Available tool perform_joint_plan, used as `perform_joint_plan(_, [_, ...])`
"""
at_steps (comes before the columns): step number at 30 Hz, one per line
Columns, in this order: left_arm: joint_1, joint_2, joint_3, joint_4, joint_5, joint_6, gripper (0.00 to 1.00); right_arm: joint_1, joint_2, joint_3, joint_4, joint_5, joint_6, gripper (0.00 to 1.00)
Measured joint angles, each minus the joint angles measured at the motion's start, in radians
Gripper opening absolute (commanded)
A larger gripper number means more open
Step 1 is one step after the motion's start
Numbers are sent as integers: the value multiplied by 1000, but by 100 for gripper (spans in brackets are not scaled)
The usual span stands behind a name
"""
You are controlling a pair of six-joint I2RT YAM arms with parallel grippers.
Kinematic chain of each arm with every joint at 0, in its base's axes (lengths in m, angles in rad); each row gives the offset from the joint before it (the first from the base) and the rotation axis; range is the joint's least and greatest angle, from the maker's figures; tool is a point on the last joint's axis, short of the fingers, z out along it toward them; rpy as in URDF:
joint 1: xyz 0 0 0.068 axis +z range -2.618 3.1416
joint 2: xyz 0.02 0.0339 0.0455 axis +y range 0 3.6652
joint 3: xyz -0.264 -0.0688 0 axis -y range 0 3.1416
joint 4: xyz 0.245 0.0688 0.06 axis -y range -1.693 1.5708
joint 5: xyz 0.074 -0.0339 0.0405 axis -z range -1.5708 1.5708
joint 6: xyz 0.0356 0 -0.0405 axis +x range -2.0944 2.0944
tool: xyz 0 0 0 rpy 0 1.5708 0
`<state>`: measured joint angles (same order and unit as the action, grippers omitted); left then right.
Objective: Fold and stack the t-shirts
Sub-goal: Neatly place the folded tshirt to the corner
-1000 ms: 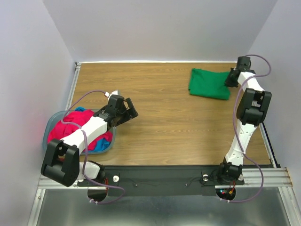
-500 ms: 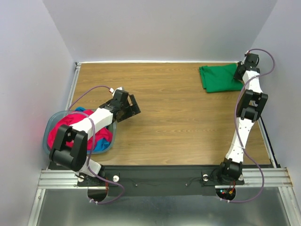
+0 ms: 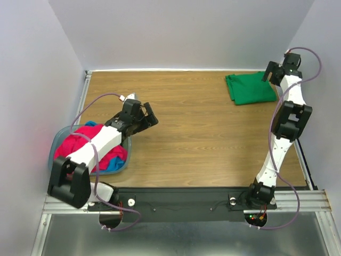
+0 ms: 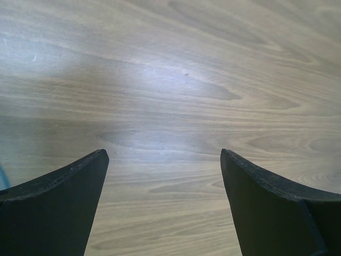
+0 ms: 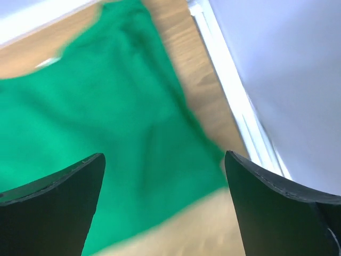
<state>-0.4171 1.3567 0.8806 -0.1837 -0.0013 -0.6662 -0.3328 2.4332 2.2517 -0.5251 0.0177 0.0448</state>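
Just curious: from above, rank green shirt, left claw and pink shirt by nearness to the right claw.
1. Green shirt, beside the right claw, far right.
2. Left claw, left of centre.
3. Pink shirt, in basket, near left.

No legible text or labels anywhere

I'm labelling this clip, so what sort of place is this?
Most likely a robotics lab test cell: plain white walls box in the wooden table, and the left arm and right arm are bolted to a metal rail.
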Motion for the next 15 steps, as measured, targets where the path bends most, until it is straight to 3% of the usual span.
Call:
perform_joint_plan(3, [-4,-111,-2,-16,-9,-2,98,0,-138,-95,3,-42,58,100])
perform_joint_plan(9, [-12,-331,-42,-59,-47,-9,98,21,-630,-492,48,-67,185,100])
perform_joint_plan(15, [-14,-481,-83,-176,-123,-15,98,35,-1053,-1049,98,-77,299,100])
